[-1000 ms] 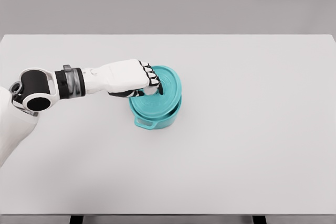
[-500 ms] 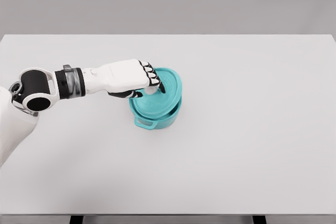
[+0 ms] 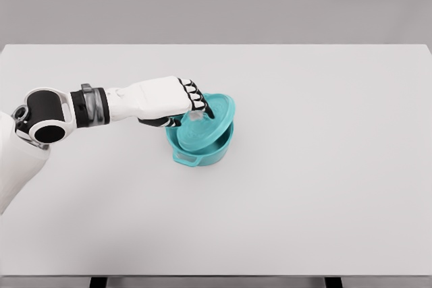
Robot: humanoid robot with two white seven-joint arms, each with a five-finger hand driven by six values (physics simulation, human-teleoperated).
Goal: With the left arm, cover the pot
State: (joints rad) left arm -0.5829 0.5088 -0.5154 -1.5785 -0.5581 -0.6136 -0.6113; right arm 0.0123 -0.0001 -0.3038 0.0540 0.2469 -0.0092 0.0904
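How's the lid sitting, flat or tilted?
Tilted: lid rests on the pot with its right edge raised, left hand letting go of the knob.

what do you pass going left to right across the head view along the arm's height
left arm's black shoulder joint → black and grey wrist cuff → left hand, opening at the lid's knob → teal lid, tilted on the teal pot → bare white table

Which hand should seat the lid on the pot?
Left. The left hand is already letting go of the lid, tilted over the pot. No right arm shows in the head view.
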